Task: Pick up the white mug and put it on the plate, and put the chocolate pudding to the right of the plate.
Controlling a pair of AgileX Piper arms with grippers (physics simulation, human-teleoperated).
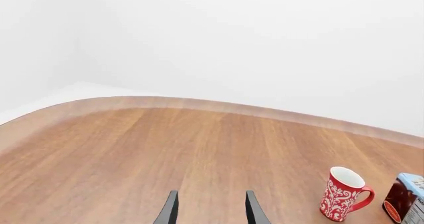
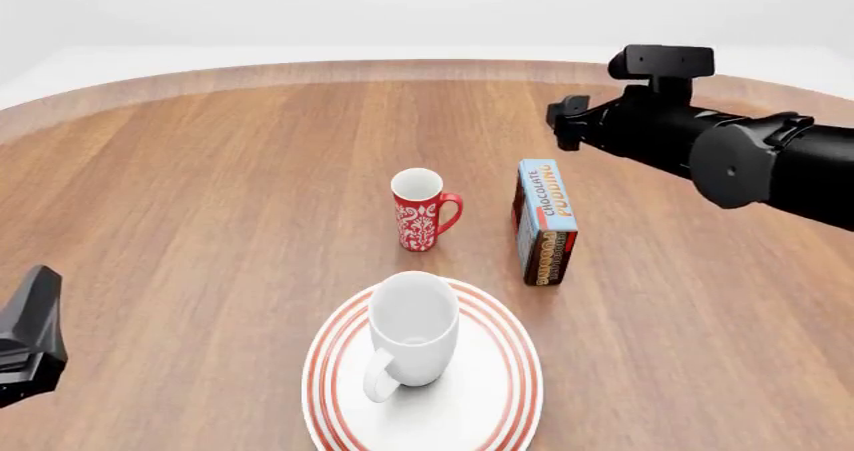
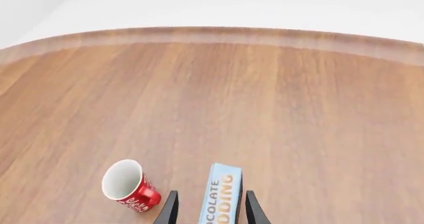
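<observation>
Glossy all-white ceramic mug with loop handle [image 2: 411, 333], upright on the large round white plate with concentric red rings [image 2: 514, 396]; first half of the task judged complete.

Small rectangular chocolate pudding carton [image 2: 546, 222], light-blue face up, dark brown and red sides, on edge on the wooden surface [image 2: 200, 201], beyond the plate and slightly to its right, just beside the slim red mug with white floral pattern [image 2: 422, 209].

Right gripper [image 3: 208, 209]: fingers [image 3: 170, 207] spread apart, gripping nothing. In the right wrist view, the carton [image 3: 219, 194] directly between and ahead of the two fingers, long axis parallel to the fingers' reach, narrow width spanning the gap; red mug [image 3: 128, 185] just outside one finger. Whether the fingers already flank the carton or sit above it: cannot tell.

Left gripper [image 1: 208, 211]: fingers [image 1: 255, 209] likewise apart and empty, facing bare surface; red mug [image 1: 343, 193] and carton [image 1: 407, 196] well off to one side of them.

Right arm [image 2: 721, 141] judged the nearer to the carton. Coming move judged a straight advance and closure across the carton's narrow width, then carriage to a spot right of the plate. Risk: one finger brushing the red mug.
</observation>
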